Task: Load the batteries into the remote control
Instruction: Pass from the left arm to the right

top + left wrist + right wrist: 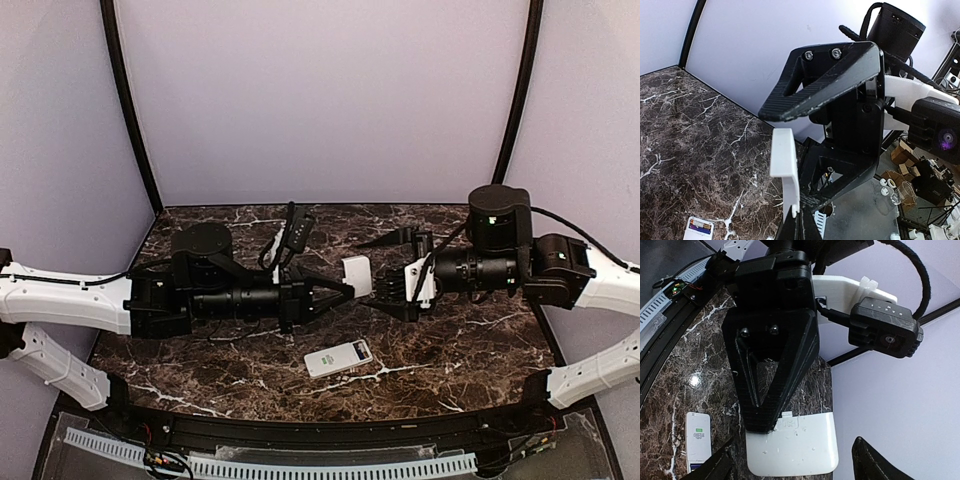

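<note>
Left fingers (340, 290) clamped on white cover (357, 275), right fingers (392, 238) spread around it, remote control (338, 358) near table (200, 370) front

Surface (470, 340): dark brown marble-look slab with white veining, polished, picks up light glare. Left pincer (765, 425): black plastic, matt, with fine layered ribbing like a 3D print. Right pincer (787, 157) fingers (830, 80): same black ribbed plastic, edges scuffed pale, two bright metal screw heads (808, 55) near the root. White panel (800, 447): smooth matt plastic with a few specks and nicks. Remote control (338, 357): smooth white plastic. Arm shells (60, 298): white plastic, slight sheen. Motor housings (235, 300): black, satin. Cable (920, 285): black woven sleeve. Backdrop walls (320, 90): pale lilac, flat matt. Slotted duct (300, 466): white plastic.
</note>
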Controlling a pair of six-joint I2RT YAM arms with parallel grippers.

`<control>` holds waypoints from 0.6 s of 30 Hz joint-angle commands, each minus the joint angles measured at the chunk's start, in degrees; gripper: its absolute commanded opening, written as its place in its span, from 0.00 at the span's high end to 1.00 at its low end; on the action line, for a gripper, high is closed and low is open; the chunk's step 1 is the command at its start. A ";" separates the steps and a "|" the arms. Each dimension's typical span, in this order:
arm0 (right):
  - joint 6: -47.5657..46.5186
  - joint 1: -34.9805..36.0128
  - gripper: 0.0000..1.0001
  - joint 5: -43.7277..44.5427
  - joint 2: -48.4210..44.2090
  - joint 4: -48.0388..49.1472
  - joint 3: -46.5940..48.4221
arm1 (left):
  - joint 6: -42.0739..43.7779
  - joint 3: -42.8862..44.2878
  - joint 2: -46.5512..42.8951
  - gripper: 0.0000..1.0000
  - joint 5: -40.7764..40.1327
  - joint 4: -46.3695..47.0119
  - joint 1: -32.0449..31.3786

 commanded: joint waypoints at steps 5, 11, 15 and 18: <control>-0.83 1.01 0.36 1.88 -0.09 2.95 -0.23 | -0.53 0.24 0.39 1.00 0.95 0.42 0.39; -1.85 1.35 0.37 3.15 -0.35 2.07 -0.91 | -0.60 0.24 0.38 1.00 1.51 1.22 0.39; -2.40 1.60 0.35 3.59 -0.26 1.65 -1.25 | -0.56 0.24 0.38 1.00 1.54 1.33 0.39; -2.82 1.78 0.31 4.32 -0.11 1.84 -1.35 | -0.51 0.29 0.38 1.00 1.54 1.35 0.39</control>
